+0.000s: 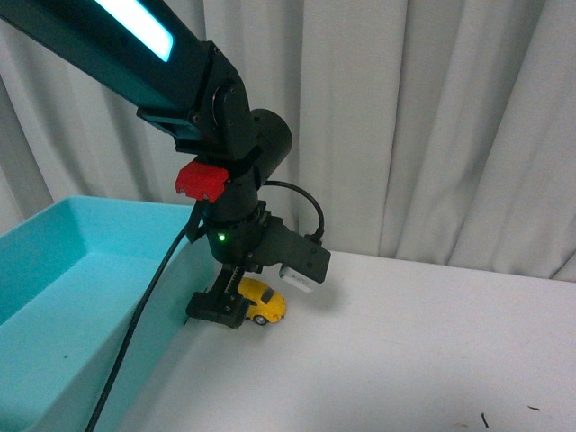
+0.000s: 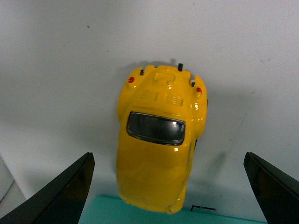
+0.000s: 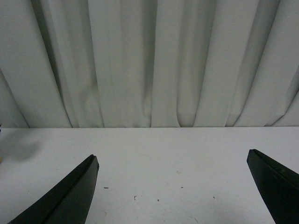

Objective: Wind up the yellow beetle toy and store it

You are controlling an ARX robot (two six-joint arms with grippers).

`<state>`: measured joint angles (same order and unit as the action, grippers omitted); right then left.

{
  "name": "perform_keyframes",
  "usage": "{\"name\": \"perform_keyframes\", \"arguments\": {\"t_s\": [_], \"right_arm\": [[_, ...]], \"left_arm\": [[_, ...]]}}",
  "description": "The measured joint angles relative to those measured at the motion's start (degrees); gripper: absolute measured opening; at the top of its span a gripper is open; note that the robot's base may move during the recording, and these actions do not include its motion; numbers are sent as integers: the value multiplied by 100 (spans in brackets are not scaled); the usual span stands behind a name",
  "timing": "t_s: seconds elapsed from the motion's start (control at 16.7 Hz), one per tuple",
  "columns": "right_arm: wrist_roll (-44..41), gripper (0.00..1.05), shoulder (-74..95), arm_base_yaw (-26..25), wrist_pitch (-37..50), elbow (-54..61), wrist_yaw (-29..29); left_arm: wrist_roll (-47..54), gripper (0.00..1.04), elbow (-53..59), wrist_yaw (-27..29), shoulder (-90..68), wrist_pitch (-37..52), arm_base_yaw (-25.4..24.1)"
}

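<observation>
The yellow beetle toy [image 1: 265, 302] stands on the white table next to the teal bin's corner, half hidden behind my left arm. In the left wrist view the yellow beetle toy [image 2: 159, 140] lies between the two black fingers, with a wide gap on each side and one end over the teal bin's rim. My left gripper [image 2: 168, 186] is open, straight above the car and not touching it. In the front view the left gripper [image 1: 219, 310] hangs low over the toy. My right gripper [image 3: 173, 186] is open over bare table, holding nothing.
A large teal bin [image 1: 63, 270] fills the left side of the front view, and the teal bin's rim [image 2: 140, 212] shows under the car's end. White table [image 1: 432, 351] stretches to the right. A white curtain [image 1: 405, 117] hangs behind, and the curtain [image 3: 149, 60] also faces the right wrist.
</observation>
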<state>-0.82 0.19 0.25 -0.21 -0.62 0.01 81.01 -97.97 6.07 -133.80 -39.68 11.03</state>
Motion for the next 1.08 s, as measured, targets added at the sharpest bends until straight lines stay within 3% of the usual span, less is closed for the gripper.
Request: {"name": "perform_keyframes", "arguments": {"t_s": [0.24,0.6,0.84,1.08], "right_arm": [[0,98,0,0,0,0,2],[0,98,0,0,0,0,2],[0,98,0,0,0,0,2],[0,98,0,0,0,0,2]], "left_arm": [[-553,98,-7,162,-111,157,-42],[-728,43,7,205,-170,339,-39],[-216,41,138,-22,-28,162,74],[214,41,188,-1314,761,-361,398]]}}
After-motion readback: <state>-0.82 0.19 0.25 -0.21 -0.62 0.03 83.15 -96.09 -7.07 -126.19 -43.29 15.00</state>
